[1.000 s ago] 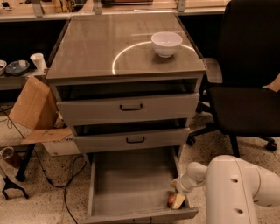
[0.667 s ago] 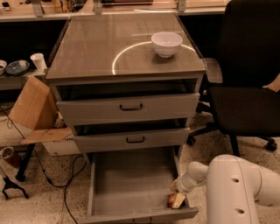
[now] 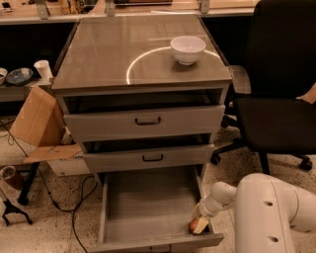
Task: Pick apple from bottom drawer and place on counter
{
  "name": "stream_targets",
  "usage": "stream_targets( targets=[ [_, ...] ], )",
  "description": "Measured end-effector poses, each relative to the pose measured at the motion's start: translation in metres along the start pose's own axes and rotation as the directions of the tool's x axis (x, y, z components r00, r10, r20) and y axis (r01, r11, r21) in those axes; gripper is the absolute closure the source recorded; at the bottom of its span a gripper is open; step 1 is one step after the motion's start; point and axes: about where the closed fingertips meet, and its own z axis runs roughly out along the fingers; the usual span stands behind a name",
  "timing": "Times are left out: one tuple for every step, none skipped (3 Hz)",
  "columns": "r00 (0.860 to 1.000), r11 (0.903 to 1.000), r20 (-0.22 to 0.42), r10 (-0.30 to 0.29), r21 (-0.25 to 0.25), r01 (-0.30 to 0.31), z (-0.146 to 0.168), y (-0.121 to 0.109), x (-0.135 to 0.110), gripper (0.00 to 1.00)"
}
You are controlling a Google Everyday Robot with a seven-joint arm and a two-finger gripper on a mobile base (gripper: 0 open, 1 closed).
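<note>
Reddish-orange, the apple [image 3: 193,226] sits on the floor of the open bottom drawer [image 3: 148,207], down in its 5 o'clock corner by the front wall. The gripper [image 3: 200,225] is right against it on the 3 o'clock side; whether it has clamped the fruit I cannot tell from here. Up top, the counter [image 3: 108,54] carries a white bowl [image 3: 187,48] toward 1 o'clock.

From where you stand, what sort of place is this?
Likely a lab or office workroom: a black office chair, a drawer cabinet, a cardboard box and a long wooden bench behind. The end effector sits low in the open bottom drawer, by the apple.
</note>
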Motion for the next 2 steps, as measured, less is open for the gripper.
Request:
stream_targets(
  targets=[
    [1.000,0.9999,0.006,-0.009,0.009,0.009,-0.0016,0.0013,-0.0008,0.75],
    [1.000,0.9999,0.007,-0.012,0.011,0.012,-0.0053,0.0016,-0.0025,0.50]
  ],
)
